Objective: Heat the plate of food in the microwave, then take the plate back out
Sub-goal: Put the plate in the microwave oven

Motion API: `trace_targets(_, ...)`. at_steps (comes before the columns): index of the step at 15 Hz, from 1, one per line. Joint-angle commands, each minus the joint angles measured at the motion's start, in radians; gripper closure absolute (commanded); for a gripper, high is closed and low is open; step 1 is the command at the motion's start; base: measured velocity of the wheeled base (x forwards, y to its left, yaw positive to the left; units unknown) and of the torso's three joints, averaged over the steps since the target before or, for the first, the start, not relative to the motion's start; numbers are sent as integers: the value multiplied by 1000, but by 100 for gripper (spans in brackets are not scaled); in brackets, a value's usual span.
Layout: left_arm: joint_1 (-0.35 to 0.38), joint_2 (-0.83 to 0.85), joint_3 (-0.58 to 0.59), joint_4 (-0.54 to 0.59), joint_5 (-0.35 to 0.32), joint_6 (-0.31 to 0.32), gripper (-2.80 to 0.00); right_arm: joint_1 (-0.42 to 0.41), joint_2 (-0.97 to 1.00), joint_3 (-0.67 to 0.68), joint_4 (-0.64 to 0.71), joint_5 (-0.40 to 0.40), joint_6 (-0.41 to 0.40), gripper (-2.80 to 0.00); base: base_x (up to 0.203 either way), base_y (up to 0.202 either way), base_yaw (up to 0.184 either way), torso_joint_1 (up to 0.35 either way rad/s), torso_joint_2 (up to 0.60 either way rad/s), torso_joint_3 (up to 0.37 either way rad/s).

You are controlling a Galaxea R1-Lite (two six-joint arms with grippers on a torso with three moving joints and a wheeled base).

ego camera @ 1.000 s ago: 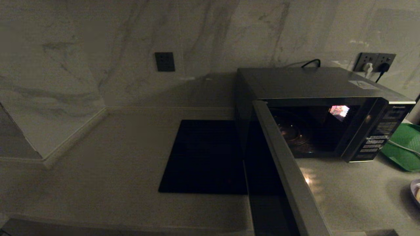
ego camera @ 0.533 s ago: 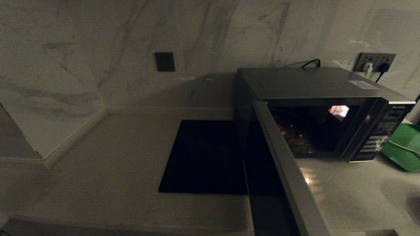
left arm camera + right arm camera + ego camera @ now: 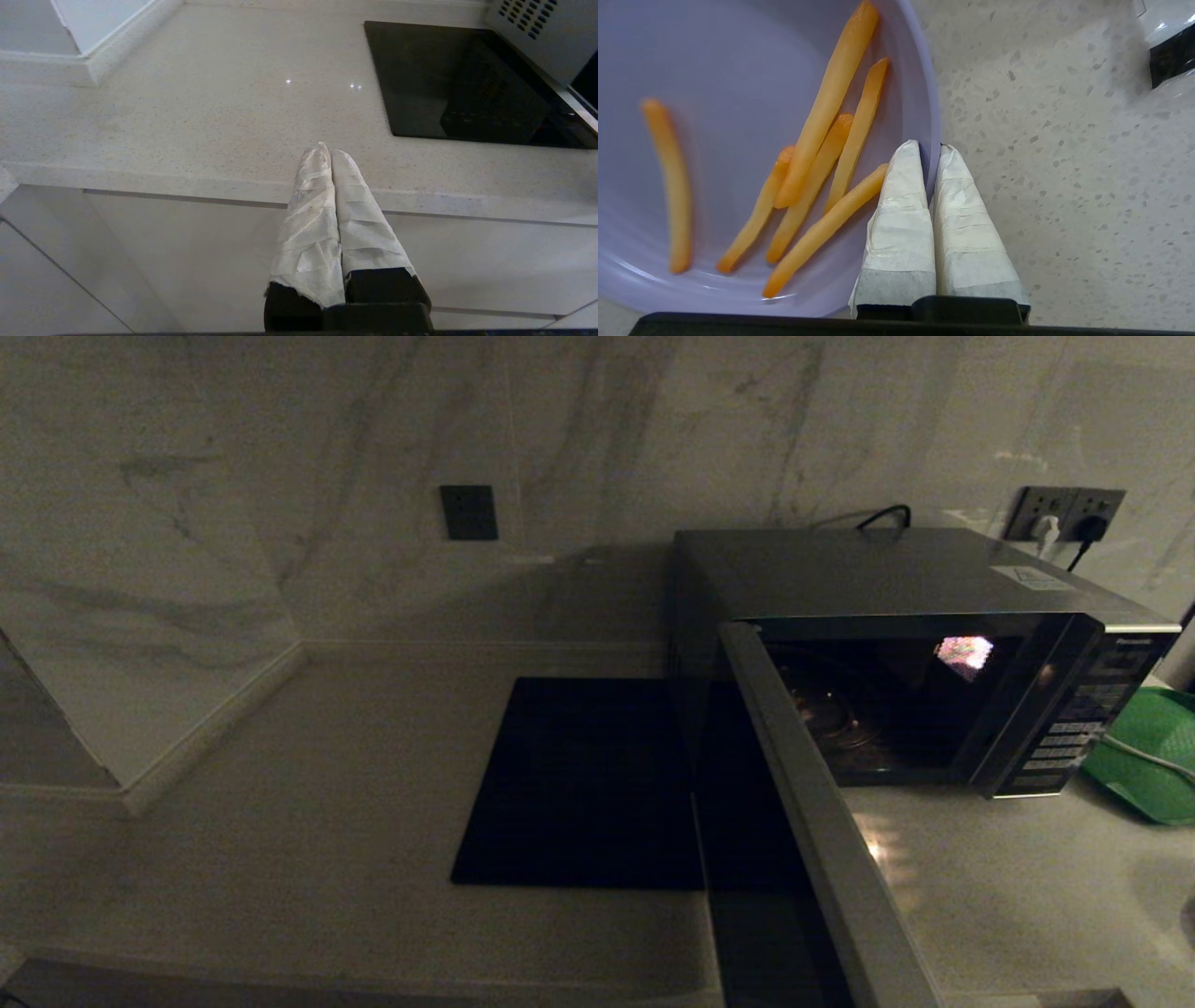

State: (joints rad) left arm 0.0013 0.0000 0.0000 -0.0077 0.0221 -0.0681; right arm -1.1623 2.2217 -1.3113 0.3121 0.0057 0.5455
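Note:
The pale-lavender plate of food fills the right wrist view, with several orange-yellow fries lying in it. My right gripper is shut on the plate's rim, one finger inside and one outside, above the speckled counter. Neither the plate nor the right gripper shows in the head view. The microwave stands at the back right with its door swung wide open toward me, and its glass turntable is bare. My left gripper is shut on nothing, low in front of the counter's edge.
A flat black square mat lies left of the microwave, also seen as the mat in the left wrist view. A green tray sits right of the microwave. Wall sockets are behind it. A black wrapped item lies near the plate.
The plate's edge showed at the head view's right border a second ago; it has since moved out of that view to the right. The microwave door has not moved.

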Motion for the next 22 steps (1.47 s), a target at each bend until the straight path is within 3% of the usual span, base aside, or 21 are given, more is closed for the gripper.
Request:
trace_targets(1,0,0,0,0,1,-1,0,0,-11,0,4,0,1,0,0,0,0,0,0,0)
trace_targets(6,0,2,0,0,1,-1,0,0,-70,34,4,12,-34,0,0,0,0,0,0,0)
trace_targets(22,0,0,0,0,1,-1,0,1,-251,107,13,286,-79,0,0,0,0,0,0,0)
